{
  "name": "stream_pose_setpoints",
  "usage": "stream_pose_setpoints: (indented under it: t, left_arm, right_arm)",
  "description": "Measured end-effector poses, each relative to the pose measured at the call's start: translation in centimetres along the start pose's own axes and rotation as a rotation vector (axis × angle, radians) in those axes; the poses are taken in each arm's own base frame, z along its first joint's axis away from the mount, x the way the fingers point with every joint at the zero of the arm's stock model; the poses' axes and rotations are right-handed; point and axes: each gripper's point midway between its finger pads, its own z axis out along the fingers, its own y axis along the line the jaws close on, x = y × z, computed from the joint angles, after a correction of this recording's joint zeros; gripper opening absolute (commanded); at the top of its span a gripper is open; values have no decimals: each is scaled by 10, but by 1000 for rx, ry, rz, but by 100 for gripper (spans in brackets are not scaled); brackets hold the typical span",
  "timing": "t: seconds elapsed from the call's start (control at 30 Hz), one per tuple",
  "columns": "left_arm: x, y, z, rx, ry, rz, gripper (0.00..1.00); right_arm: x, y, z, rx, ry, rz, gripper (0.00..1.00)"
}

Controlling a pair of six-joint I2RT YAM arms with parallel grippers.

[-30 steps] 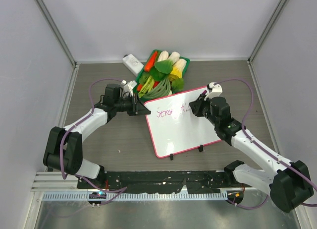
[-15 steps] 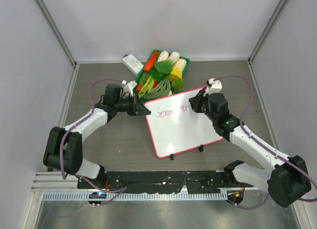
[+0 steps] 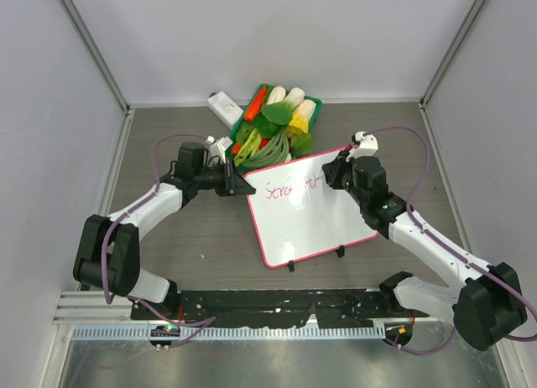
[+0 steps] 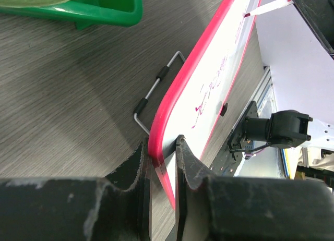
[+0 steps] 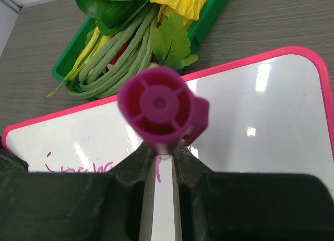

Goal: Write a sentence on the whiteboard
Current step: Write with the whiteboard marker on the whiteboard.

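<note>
The right gripper (image 5: 159, 151) is pinching the marker (image 5: 162, 108), its tip sitting at the end of the sentence (image 3: 289, 189) — the unwritten whiteboard (image 3: 310, 224) is lying rightward of the tip, along the line's long axis, nearer the right arm (image 3: 428, 245). The left gripper (image 4: 163, 147) is clamping the whiteboard's left edge, and the whiteboard is lying skewed at the middle of the table (image 3: 185, 237), just short of the basket (image 3: 277, 128) by the far edge. The sentence is showing as one partial line of thin magenta script.
</note>
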Motion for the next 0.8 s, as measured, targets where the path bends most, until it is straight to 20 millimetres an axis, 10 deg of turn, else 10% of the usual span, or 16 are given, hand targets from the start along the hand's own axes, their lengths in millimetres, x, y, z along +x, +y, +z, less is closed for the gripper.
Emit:
stream_pose_setpoints:
  t: [0.8]
  left_arm:
    - [1, 0, 0, -1, 2, 0, 0]
  right_arm:
    - [18, -6, -16, -8, 44, 9, 1]
